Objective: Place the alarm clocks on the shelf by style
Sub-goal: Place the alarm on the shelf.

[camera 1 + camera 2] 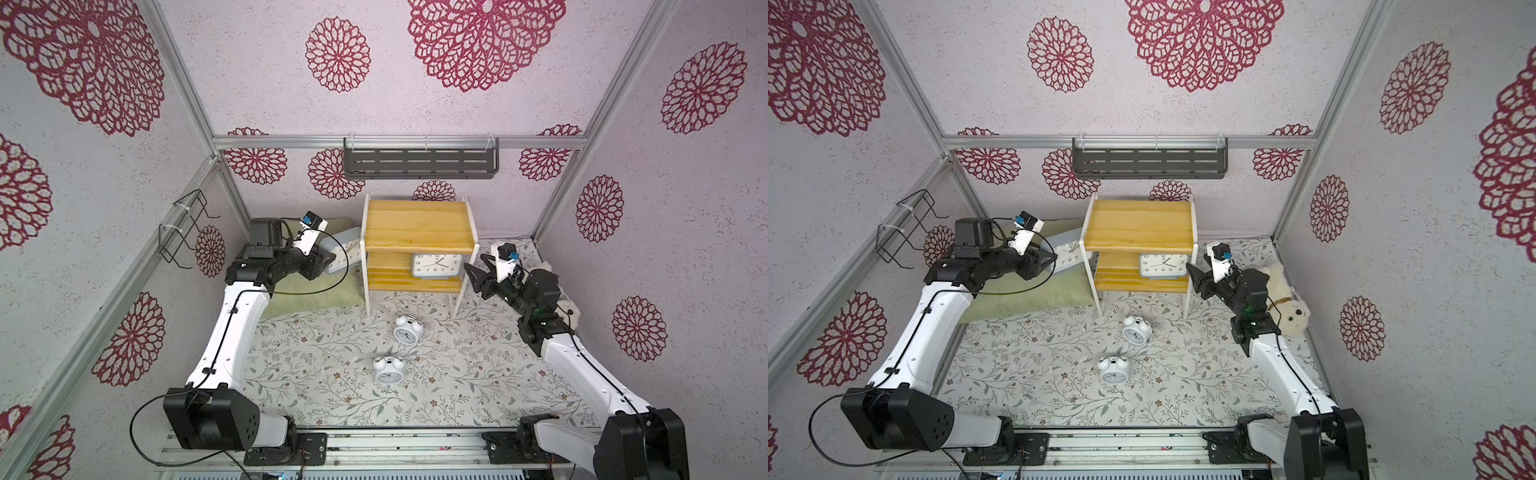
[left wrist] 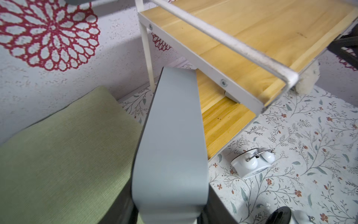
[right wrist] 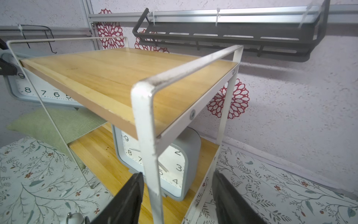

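We see one rectangular grey clock (image 1: 437, 264) standing upright on the lower board of the shelf (image 1: 417, 224), toward its right-arm end, with its face to the front. The second rectangular grey clock (image 1: 347, 249) is off the shelf, just beside its left-arm side frame. It is tilted and held above the green cushion (image 1: 316, 291), and the left hand (image 1: 331, 261) is clenched around its casing.

In front of the shelf, two white twin-bell clocks lie apart on the floral worktop (image 1: 316, 374). The farther twin-bell clock (image 1: 407, 328) is close to the shelf's front legs, and the nearer twin-bell clock (image 1: 388, 370) lies in front of it.

The right hand (image 1: 474, 262) hangs just beside the shelf's right-arm side frame, well above the lower board. It is released, with fingers spread and nothing grasped. In the right wrist view the frame's front post lines up between the fingers; we cannot tell whether they touch it.

A cream teddy bear (image 1: 1287, 299) sits past the right arm. A dark slotted wall rack (image 1: 419, 162) hangs above the shelf, and a black wire basket (image 1: 187, 228) hangs on the side wall beyond the cushion.
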Tool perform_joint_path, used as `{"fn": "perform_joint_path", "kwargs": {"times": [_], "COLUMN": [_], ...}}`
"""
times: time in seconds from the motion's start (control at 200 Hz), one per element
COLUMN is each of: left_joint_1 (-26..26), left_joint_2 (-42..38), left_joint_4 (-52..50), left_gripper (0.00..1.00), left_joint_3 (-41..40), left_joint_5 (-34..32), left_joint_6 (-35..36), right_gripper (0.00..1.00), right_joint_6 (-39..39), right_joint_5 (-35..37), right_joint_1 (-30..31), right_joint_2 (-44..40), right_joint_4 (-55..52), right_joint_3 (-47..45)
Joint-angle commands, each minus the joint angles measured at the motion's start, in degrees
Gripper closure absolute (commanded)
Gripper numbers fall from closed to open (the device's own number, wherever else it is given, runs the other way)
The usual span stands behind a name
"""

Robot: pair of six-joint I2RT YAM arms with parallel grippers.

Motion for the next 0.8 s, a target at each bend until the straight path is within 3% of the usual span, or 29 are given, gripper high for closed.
{"fn": "perform_joint_path", "kwargs": {"times": [0.0, 0.46, 0.796], "left_joint_1": [0.31, 0.31, 0.32], "left_joint_2": [0.82, 6.17, 12.74], "left_joint_4": [5.25, 9.68, 14.95], "left_gripper": [0.90, 0.90, 0.91], "left_joint_3": [-0.01, -0.67, 1.03], "left_joint_5": [7.18, 14.25, 23.77], "left_joint_6": [1.55, 5.50, 6.41], "right_gripper": [0.40, 0.56, 0.66], "right_joint_6": [-0.61, -2.70, -4.08], "right_joint_5": [-0.63, 3.54, 4.20], "right_joint_1": [-0.20, -0.16, -0.16], "right_joint_2": [0.42, 0.71, 0.83], "right_joint_4": [0.71, -1.82, -3.63], "right_joint_3": [2.21, 3.59, 4.71]}}
